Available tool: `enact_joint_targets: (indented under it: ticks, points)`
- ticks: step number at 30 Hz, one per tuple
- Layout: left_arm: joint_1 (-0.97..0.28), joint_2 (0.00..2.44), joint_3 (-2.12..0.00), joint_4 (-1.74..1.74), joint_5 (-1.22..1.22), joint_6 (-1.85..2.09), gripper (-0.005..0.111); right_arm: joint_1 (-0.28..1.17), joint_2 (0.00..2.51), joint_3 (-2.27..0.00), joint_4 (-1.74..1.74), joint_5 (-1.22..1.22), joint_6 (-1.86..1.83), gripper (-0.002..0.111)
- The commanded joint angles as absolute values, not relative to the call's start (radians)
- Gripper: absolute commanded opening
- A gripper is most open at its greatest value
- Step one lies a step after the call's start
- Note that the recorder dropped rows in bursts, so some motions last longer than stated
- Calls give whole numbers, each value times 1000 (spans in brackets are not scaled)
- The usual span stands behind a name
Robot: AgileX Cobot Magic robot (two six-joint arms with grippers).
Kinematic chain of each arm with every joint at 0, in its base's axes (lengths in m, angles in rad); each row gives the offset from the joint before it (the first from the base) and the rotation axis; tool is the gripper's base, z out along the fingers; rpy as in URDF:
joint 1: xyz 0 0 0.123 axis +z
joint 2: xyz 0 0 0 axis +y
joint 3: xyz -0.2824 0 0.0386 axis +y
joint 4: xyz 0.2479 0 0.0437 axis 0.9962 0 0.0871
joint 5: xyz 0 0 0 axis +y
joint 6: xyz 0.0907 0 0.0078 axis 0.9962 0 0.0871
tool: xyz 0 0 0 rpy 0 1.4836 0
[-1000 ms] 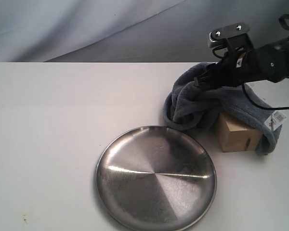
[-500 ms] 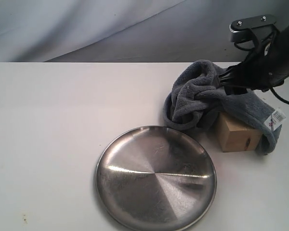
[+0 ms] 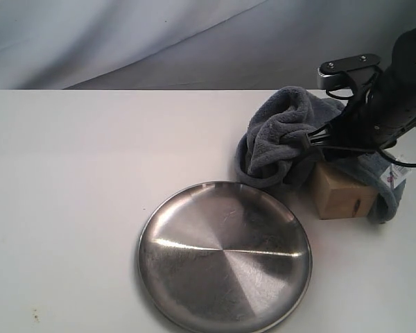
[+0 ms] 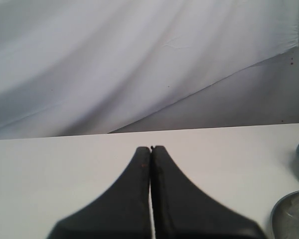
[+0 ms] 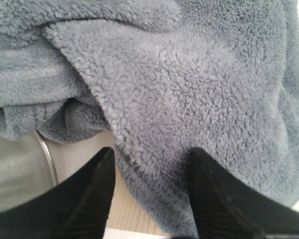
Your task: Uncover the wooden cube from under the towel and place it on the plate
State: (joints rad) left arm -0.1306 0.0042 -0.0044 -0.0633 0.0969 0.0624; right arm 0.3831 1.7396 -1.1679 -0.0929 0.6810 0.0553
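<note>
Well apart, the two black fingers (image 5: pixel 89 199) of the right gripper (image 5: pixel 152 152) straddle a fold of the fluffy slate grey-blue terry towel (image 5: pixel 189 89). The cloth touches one finger, while a strip of pale surface shows beside the other, so the jaws are spread and not pinched on the fabric. In the exterior view this gripper (image 3: pixel 310 139) sits low against the bunched towel (image 3: pixel 281 139), with its dark arm reaching in from the worktop's right edge.

The pale, light-tan wooden cube (image 3: pixel 340 198) stands on the white worktop (image 3: pixel 90 173) near that right edge. Its front and side faces are bare, and the towel is draped over its top and far side. A small white tag (image 3: pixel 396 173) hangs from the cloth by the cube. The round, shiny stainless-steel plate (image 3: pixel 222 257) lies just beside the cube and towel, at the worktop's edge nearest the exterior camera.

The left gripper (image 4: pixel 150 149) has its dark fingers (image 4: pixel 134 194) pressed together with nothing between them, above bare worktop. The plate's rim (image 4: pixel 291 219) shows at a corner of its view.
</note>
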Motion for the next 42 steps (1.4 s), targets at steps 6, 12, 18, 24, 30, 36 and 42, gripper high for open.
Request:
enact_joint_targets:
  ticks: [6,12,18,24,30,36,42]
  points:
    - [-128,0,0,-66,86,60,0,386,1795,-1169,-126,668,63,35]
    - [-128,0,0,-66,86,60,0,386,1774,-1172,-143,659,66,0]
    - [-128,0,0,-66,86,60,0,386,1697,-1172,-317,587,186,0]
    - [-128,0,0,-66,86,60,0,386,1684,-1198,-368,367,222,0]
    - [-128,0,0,-66,86,60,0,377,1810,-1345,-463,421,222,0]
    - [-128,0,0,-66,86,60,0,370,1962,-1446,-463,455,210,0]
    - [-128,0,0,-66,86,60,0,370,2048,-1467,-459,482,237,2]
